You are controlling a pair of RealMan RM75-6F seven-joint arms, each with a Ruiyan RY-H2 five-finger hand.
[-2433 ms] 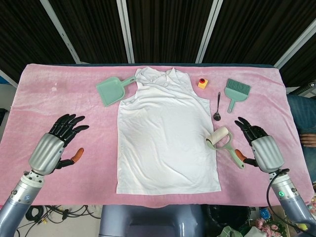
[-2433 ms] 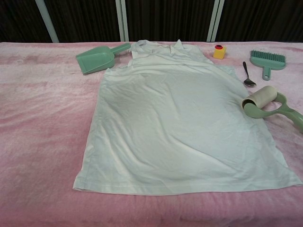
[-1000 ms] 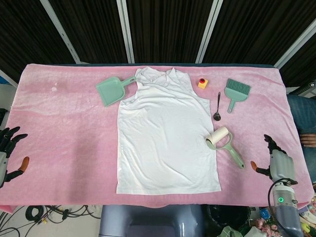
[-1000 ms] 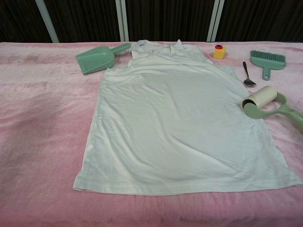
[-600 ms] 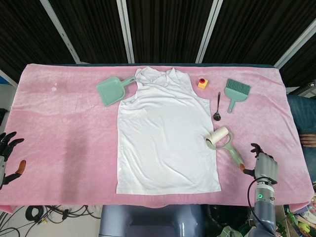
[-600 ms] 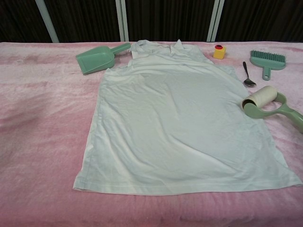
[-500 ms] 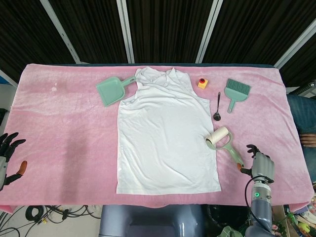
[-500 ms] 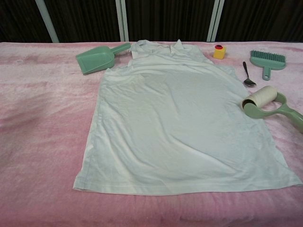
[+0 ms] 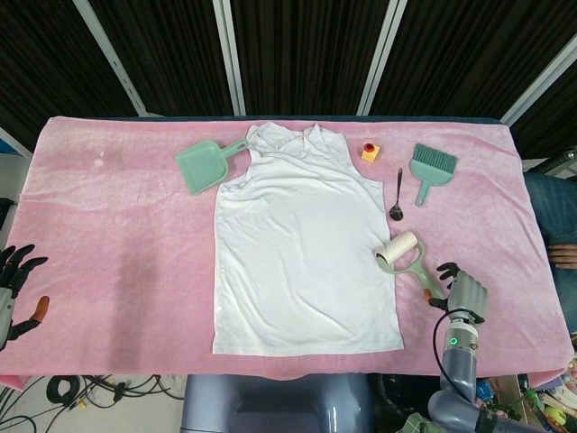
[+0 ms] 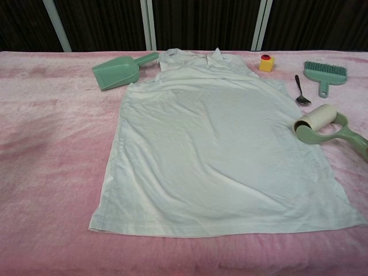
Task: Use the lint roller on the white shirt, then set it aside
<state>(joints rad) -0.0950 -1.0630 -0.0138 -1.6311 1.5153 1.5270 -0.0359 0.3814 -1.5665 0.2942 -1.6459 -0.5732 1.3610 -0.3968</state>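
Note:
The white shirt lies flat in the middle of the pink cloth; the chest view shows the shirt spread out. By its right hem lies the green lint roller, its white roll toward the shirt and its handle pointing to the near right. In the chest view the lint roller rests on the cloth, untouched. My right hand sits at the handle's end, fingers apart, holding nothing. At the far left edge my left hand hangs with fingers spread. Neither hand shows in the chest view.
A green dustpan lies beside the shirt's left shoulder. A yellow block with a red top, a dark spoon and a green brush lie at the back right. The pink cloth covers the table.
My right hand has come down from above beside the roller to the end of the roller's handle. The left hand has moved outward to the far left edge. The roller has not moved.

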